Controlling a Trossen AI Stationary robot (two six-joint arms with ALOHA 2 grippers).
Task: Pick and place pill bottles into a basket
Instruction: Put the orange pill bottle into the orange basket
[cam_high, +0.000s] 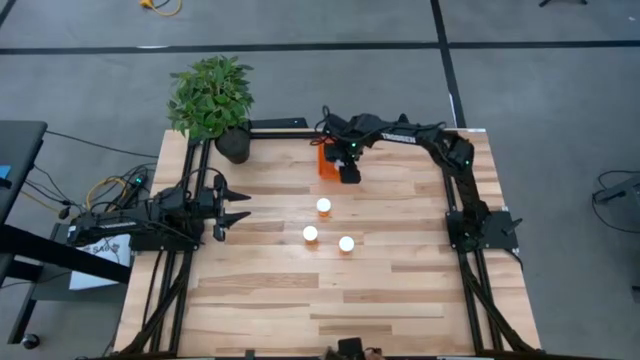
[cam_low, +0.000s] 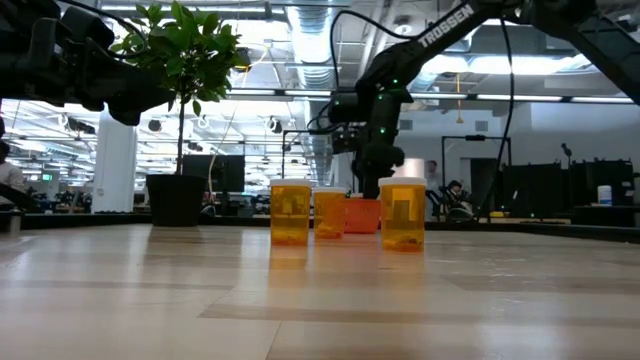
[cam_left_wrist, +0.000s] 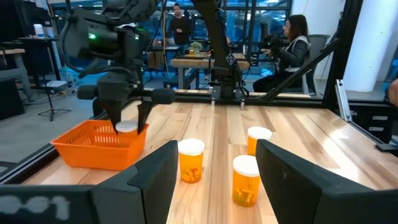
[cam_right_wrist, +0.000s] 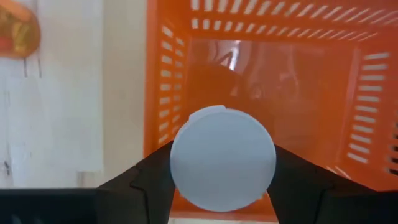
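The orange basket (cam_high: 327, 163) stands at the table's far middle. My right gripper (cam_high: 348, 172) hangs over it, pointing down, shut on one pill bottle (cam_right_wrist: 222, 157), of which only the round white cap shows. Three more pill bottles (cam_high: 324, 206) (cam_high: 311, 234) (cam_high: 346, 243) stand upright on the table nearer the middle; they also show in the left wrist view (cam_left_wrist: 191, 158) (cam_left_wrist: 245, 177) (cam_left_wrist: 258, 138). My left gripper (cam_high: 235, 205) is open and empty at the table's left, pointing toward the bottles. My right gripper pinches the pill bottle at its white cap (cam_right_wrist: 186, 163) between its two fingers (cam_right_wrist: 152, 180), one on each side. The fingers come from above, pointing down. The bottle is upright, its cap (cam_left_wrist: 126, 127) at about the basket's rim (cam_left_wrist: 93, 134); the basket wall hides its body.
A potted plant (cam_high: 212, 98) in a dark pot stands at the table's far left corner. Bare wood lies toward the near edge (cam_high: 320, 310). People sit and stand at desks beyond the table (cam_left_wrist: 292, 43).
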